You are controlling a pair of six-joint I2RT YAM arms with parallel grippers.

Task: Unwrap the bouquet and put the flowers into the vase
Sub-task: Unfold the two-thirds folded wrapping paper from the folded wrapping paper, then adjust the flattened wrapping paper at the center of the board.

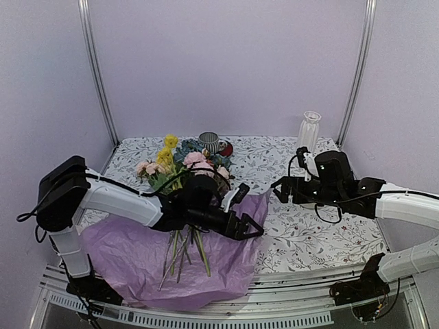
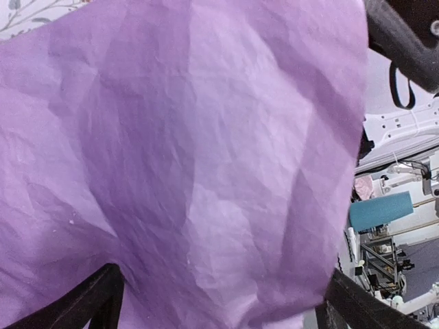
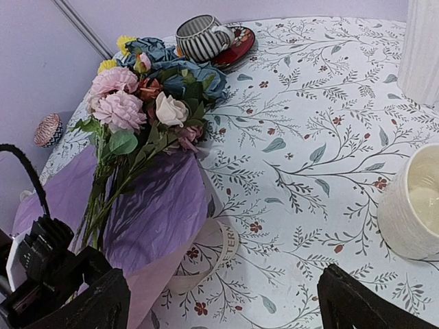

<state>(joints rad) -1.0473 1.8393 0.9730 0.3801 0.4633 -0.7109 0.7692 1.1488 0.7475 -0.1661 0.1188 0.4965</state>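
Observation:
The bouquet lies unwrapped. Its flowers [image 1: 180, 163] [image 3: 140, 96] rest with green stems [image 1: 182, 252] on the crinkled purple tissue paper [image 1: 134, 264] [image 3: 154, 209], which is spread flat at front left. A loose beige ribbon [image 3: 223, 250] curls beside the paper's edge. My left gripper [image 1: 250, 212] [image 2: 219, 312] hovers open over the paper's right edge, and the paper [image 2: 199, 157] fills its view between both fingers. My right gripper [image 1: 280, 190] [image 3: 226, 305] stands open above the tablecloth, right of the ribbon, holding nothing. The white ribbed vase [image 1: 310, 130] [image 3: 422, 48] stands upright at back right.
A striped grey cup [image 1: 209, 142] [image 3: 199, 38] on a red saucer [image 3: 239, 46] sits behind the flowers. A cream mug [image 3: 411, 205] stands close to my right gripper. A small striped round object [image 3: 48, 130] lies at the table's left. The floral tablecloth [image 1: 322, 233] covers the table.

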